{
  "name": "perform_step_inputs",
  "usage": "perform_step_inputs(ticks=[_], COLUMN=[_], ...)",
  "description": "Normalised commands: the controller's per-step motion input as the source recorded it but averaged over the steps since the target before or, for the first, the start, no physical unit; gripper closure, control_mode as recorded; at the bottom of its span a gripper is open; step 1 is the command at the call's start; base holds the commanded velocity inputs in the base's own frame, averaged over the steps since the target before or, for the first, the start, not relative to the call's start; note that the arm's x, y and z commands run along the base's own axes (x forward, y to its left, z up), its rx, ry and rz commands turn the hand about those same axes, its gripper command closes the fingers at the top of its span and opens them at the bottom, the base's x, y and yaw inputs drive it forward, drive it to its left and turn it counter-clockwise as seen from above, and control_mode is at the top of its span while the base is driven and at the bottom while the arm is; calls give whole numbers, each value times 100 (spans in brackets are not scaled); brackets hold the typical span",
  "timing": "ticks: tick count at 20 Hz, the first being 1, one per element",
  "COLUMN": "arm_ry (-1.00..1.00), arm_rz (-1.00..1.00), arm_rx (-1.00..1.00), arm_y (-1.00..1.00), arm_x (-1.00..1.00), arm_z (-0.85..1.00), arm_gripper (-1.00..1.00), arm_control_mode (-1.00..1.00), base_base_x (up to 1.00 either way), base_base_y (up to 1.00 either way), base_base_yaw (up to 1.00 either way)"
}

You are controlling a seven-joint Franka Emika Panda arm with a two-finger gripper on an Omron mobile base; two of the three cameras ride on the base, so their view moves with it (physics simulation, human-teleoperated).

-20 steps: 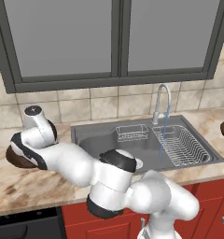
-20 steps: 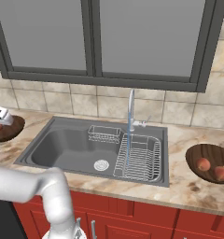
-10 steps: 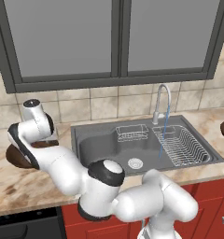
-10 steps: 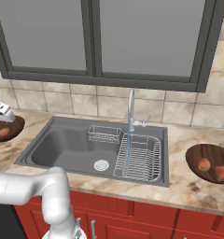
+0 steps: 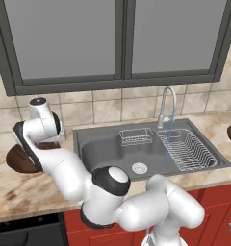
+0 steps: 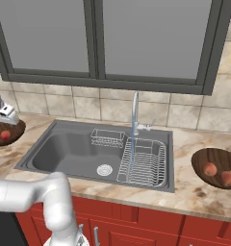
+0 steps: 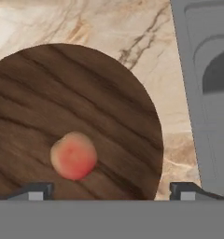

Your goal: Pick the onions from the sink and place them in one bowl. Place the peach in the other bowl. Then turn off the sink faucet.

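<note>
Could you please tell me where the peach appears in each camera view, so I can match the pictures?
Left base view: I cannot make out the peach; the arm covers most of the left-hand wooden bowl.
Right base view: the peach lies in that bowl at the far left edge.
Hand view: the peach lies lower left of centre, on the bowl's grain.
Shared landmark: the sink, right of the bowl.

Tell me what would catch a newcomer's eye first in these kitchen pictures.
The faucet runs a thin blue stream into the grey sink at centre. Left of the sink, the open gripper hangs over a wooden bowl holding the peach; two onions sit in the right-hand bowl.
</note>
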Motion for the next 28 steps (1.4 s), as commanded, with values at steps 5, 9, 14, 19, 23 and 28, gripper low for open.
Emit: perform_step_inputs(ticks=[5, 9, 14, 19, 23, 28], arm_ry=[-5, -8, -3, 0, 0, 0], arm_rz=[-14, -19, -16, -9, 0, 4], arm_rx=[9, 9, 3, 1, 0, 0], arm_y=[-100, -100, -98, -90, -61, -44], arm_x=[-19, -34, -40, -36, -35, -30], arm_z=[9, 2, 29, 44, 47, 23], arm_gripper=[-100, -100, -100, -100, -100, -100], arm_control_mode=[-100, -100, -100, -100, -100, -100], base_base_x=[0, 0, 0, 0, 0, 0], base_base_y=[0, 0, 0, 0, 0, 0], base_base_yaw=[0, 0, 0, 0, 0, 0])
